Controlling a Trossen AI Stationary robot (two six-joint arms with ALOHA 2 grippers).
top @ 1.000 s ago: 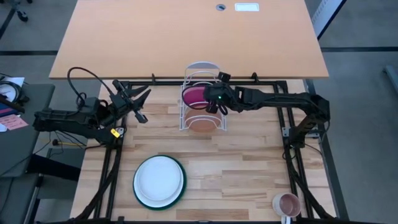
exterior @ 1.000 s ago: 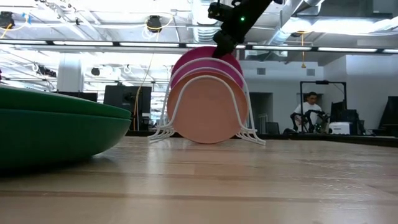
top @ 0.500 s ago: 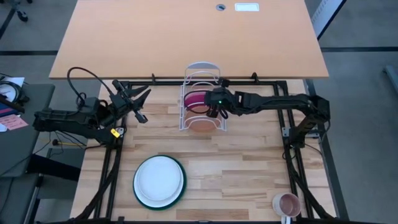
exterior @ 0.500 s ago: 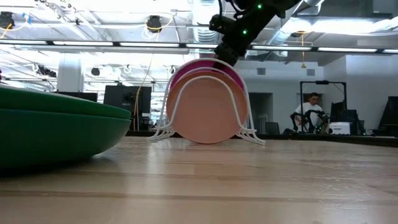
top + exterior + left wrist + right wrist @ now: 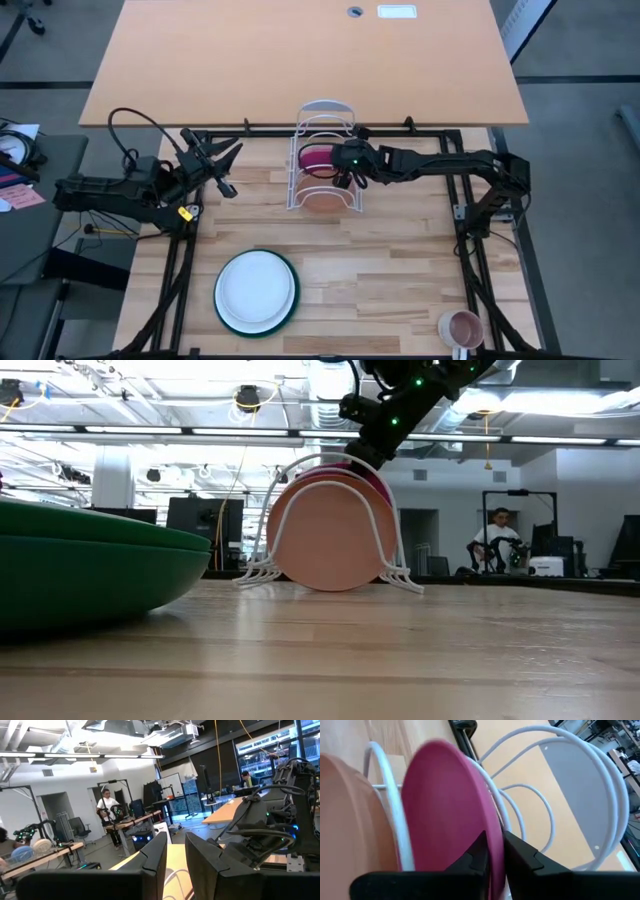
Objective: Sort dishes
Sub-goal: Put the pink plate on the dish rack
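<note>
Change: the pink plate [image 5: 316, 158] is seen sunk lower into the wire rack [image 5: 322, 152] than a second earlier; the right gripper [image 5: 343, 167] has come down with it, just right of the frame's centre.
Hidden: the pink plate's lower part is covered by the brown plate [image 5: 328, 537] in the low view; the green plate [image 5: 90, 570] is cut off at the left edge there.
Right gripper: its fingers [image 5: 477, 851] straddle the pink plate's rim [image 5: 451, 815]; firm clamping cannot be told.
Left gripper [image 5: 228, 170]: held aloft at upper left, fingers slightly apart, nothing held.
Other plates: the white plate [image 5: 255, 288] lies on the green plate, lower left.
</note>
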